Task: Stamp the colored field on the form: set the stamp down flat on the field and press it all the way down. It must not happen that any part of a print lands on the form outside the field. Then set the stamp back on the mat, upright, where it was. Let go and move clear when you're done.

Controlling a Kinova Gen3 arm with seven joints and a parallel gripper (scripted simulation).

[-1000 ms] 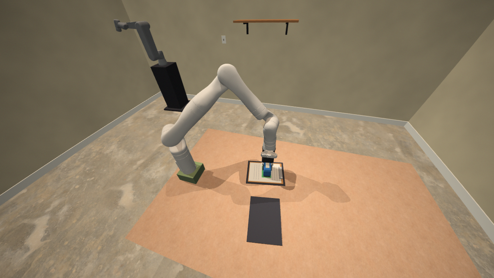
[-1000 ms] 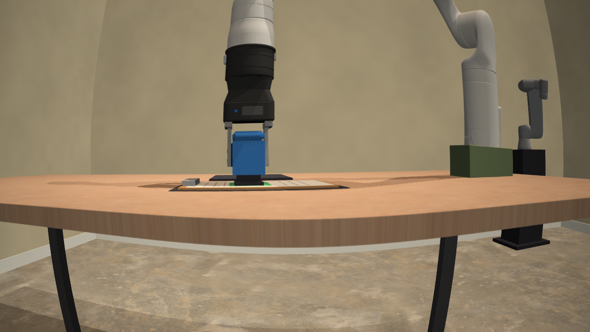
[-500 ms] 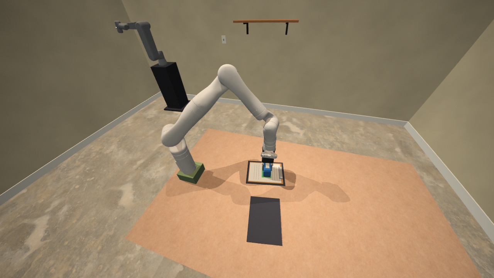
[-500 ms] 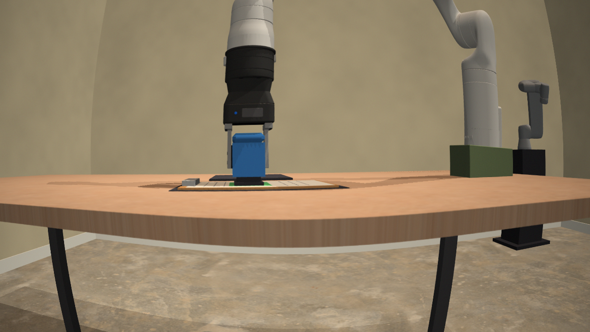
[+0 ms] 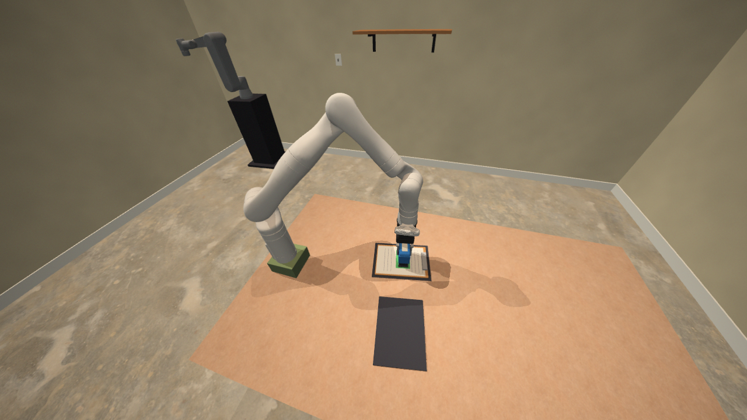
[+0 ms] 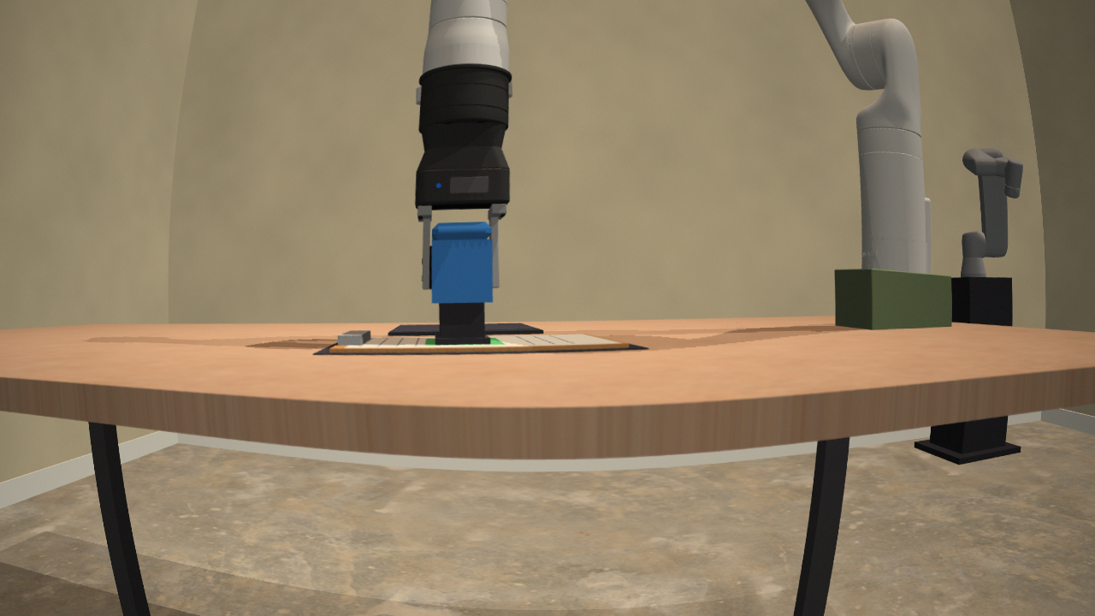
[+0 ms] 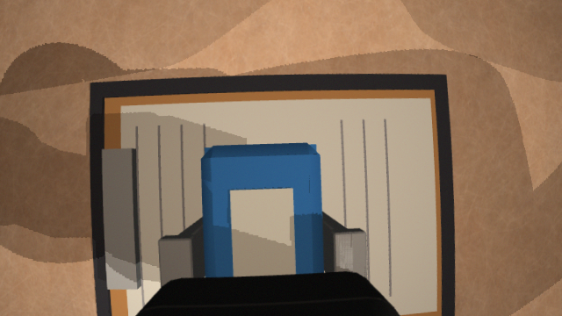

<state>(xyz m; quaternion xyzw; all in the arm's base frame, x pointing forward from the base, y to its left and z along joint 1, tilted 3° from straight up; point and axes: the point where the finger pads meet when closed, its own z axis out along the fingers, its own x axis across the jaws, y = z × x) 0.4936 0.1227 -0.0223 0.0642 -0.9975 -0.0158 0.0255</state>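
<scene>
While the gripper (image 6: 459,249) clamps the blue stamp (image 6: 460,263) upright, long axis vertical, its black base rests on the green field (image 6: 499,341) of the form (image 6: 566,340), with the dark mat (image 5: 400,334) lying well apart beyond the form.

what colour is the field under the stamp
Green field; slivers show beside the stamp's black base, clearest in the exterior view.
</scene>
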